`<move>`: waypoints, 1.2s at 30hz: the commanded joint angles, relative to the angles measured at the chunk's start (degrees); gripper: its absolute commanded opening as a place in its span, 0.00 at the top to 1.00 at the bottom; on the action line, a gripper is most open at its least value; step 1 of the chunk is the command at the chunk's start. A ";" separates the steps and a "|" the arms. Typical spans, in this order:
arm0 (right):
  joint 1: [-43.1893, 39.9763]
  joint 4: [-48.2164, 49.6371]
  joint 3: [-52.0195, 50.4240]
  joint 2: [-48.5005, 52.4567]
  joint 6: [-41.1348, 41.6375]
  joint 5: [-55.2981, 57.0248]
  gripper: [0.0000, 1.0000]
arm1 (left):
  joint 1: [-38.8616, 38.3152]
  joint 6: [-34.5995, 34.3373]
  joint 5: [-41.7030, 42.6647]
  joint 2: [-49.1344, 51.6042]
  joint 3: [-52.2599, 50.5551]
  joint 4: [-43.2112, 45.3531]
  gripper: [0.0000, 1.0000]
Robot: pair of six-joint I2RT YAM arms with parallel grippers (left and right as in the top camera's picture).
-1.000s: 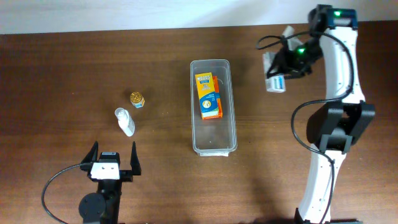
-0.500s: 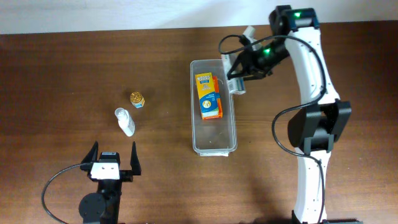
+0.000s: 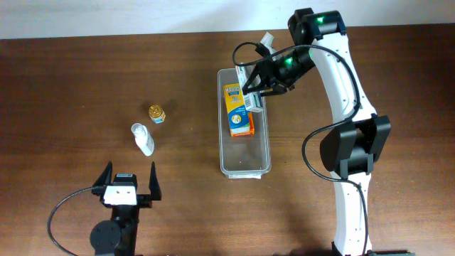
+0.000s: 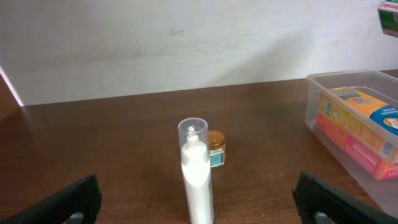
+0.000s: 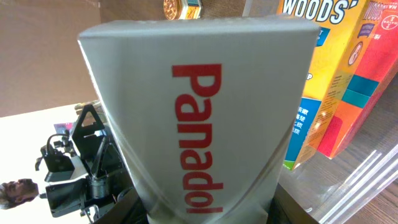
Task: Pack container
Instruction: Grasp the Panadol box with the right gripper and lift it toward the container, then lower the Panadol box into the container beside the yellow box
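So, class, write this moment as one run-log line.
left gripper open | right gripper shut on white cardboard Panadol box, above clear plastic rectangular container | orange-yellow cardboard box inside

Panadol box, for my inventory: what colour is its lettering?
Red; the Panadol box shows best in right wrist view.

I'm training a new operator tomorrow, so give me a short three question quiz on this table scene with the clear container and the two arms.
1. Pick one: the right tool holds A) a spoon, B) the Panadol box, C) a cup.
2. True or false: the container is empty.
3. Fill in: the white bottle and the gold-lidded jar lie on the robot's ____ side of the container.

Key
1. B.
2. False: the orange box lies in it.
3. Left.
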 commanded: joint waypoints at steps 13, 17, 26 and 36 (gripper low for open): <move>0.35 3.76 -7.37 -2.58 0.61 -1.55 0.59 | 0.26 0.52 0.79 -0.35 -0.33 -0.04 0.01; 0.37 4.81 -7.37 -2.58 0.63 -1.44 0.57 | 0.26 0.52 0.79 -0.35 -0.33 -0.04 0.01; 0.37 5.60 -7.37 -2.32 2.14 1.95 0.39 | 0.26 0.52 0.79 -0.35 -0.33 -0.04 0.01; 0.35 6.19 -7.37 -2.32 3.45 1.73 0.32 | 0.26 0.52 0.79 -0.35 -0.33 -0.04 0.01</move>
